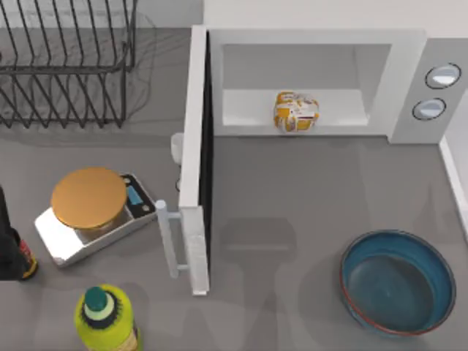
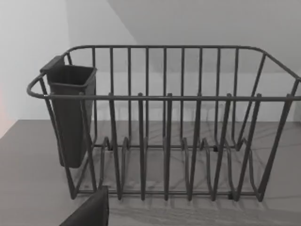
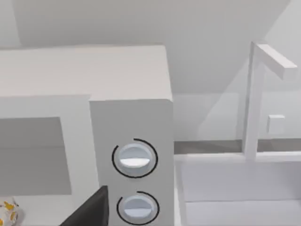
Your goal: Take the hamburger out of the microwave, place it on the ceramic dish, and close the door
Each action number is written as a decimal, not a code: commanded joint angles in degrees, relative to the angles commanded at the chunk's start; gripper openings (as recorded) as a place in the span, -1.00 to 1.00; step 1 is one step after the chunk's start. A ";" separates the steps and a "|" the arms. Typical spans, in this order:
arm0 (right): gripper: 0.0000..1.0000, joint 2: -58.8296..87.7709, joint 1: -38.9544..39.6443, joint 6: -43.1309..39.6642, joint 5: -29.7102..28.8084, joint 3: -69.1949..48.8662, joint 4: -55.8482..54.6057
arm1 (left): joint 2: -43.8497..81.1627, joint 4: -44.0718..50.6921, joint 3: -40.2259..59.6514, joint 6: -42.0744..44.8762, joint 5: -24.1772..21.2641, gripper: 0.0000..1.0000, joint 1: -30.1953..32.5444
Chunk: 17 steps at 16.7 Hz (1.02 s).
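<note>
The white microwave (image 1: pixel 409 88) stands at the back of the table with its door (image 1: pixel 194 161) swung wide open toward the front, bar handle (image 1: pixel 170 238) facing left. The hamburger (image 1: pixel 296 111), in a white wrapper with orange-yellow print, sits on the cavity floor near the front lip. The blue ceramic dish (image 1: pixel 431 281) rests at the front right with nothing in it. In the right wrist view the microwave's two dials (image 3: pixel 135 159) are close ahead, a sliver of the hamburger (image 3: pixel 7 212) shows, and a dark part of my right gripper (image 3: pixel 91 209) juts in. A dark part of my left gripper (image 2: pixel 91 212) faces a wire rack.
A dark wire dish rack (image 1: pixel 66 66) with a cutlery cup (image 2: pixel 70 113) fills the back left. A scale with a copper-orange plate (image 1: pixel 88 197) sits left of the door, a yellow-green bottle (image 1: pixel 106 318) in front of it, a dark bottle (image 1: pixel 14 252) at the left edge. A white raised edge (image 1: pixel 453 175) borders the right.
</note>
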<state>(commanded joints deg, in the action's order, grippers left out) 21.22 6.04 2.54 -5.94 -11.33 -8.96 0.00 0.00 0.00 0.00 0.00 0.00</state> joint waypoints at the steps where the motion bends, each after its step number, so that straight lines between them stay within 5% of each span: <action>1: 1.00 5.22 1.35 0.57 -1.33 -2.53 -2.00 | 0.00 0.00 0.00 0.00 0.00 1.00 0.00; 17: 1.00 105.50 25.21 10.61 -24.82 -47.31 -37.41 | 0.00 0.00 0.00 0.00 0.00 1.00 0.00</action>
<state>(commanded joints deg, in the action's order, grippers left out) 126.72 31.24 13.15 -30.76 -58.64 -46.37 0.00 0.00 0.00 0.00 0.00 0.00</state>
